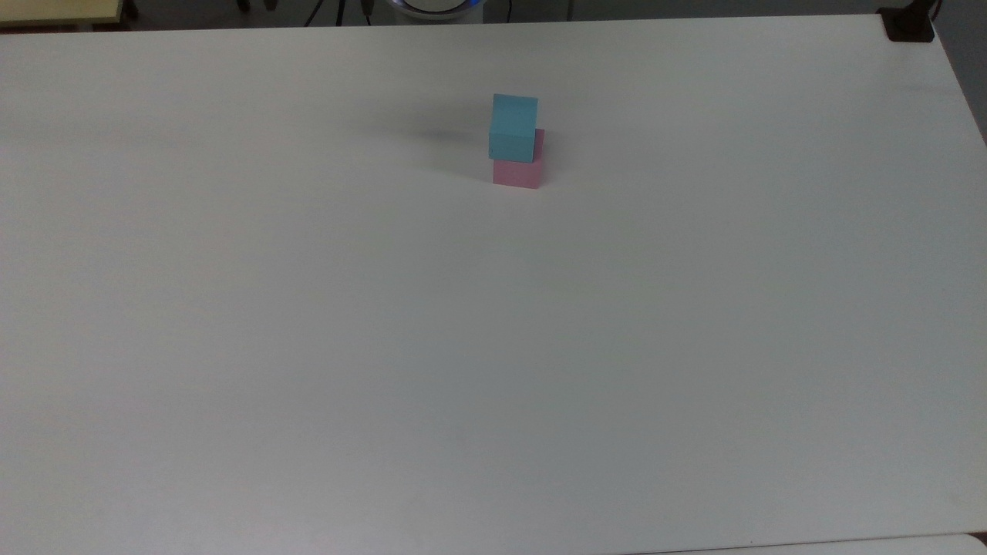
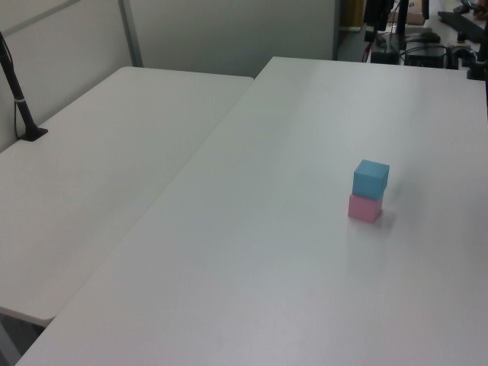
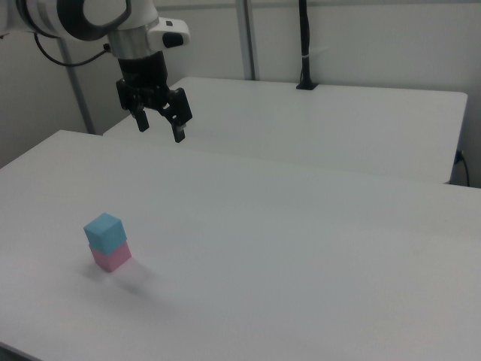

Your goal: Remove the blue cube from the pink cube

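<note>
With the gripper (image 3: 159,126) spread wide high above the white table (image 1: 308,347), you risk toppling the pink cube (image 1: 515,173) if you nudge the blue cube (image 1: 513,127) stacked slightly askew on it

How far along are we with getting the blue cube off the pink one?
Nothing is done yet: the blue cube sits on the pink cube, slightly askew. The gripper hangs open and empty, high above the table and away from the stack. Approach, grasp, lift and set-down all remain.
</note>
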`<action>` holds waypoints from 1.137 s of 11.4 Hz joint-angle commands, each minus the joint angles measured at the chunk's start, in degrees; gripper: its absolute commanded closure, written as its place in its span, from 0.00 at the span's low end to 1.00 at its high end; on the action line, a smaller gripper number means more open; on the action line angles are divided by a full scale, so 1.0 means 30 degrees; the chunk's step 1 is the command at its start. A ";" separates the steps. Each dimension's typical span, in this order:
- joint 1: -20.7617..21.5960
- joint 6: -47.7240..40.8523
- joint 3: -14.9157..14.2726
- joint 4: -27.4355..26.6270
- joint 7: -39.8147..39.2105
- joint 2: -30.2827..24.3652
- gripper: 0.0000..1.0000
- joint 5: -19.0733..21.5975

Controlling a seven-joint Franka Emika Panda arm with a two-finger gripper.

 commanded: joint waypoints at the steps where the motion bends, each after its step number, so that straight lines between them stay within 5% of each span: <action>1: 0.0360 -0.0234 -0.0106 -0.0071 0.0013 -0.0164 0.00 -0.0096; 13: 0.0505 -0.0762 0.0070 -0.0159 -0.0246 -0.0193 0.00 -0.0387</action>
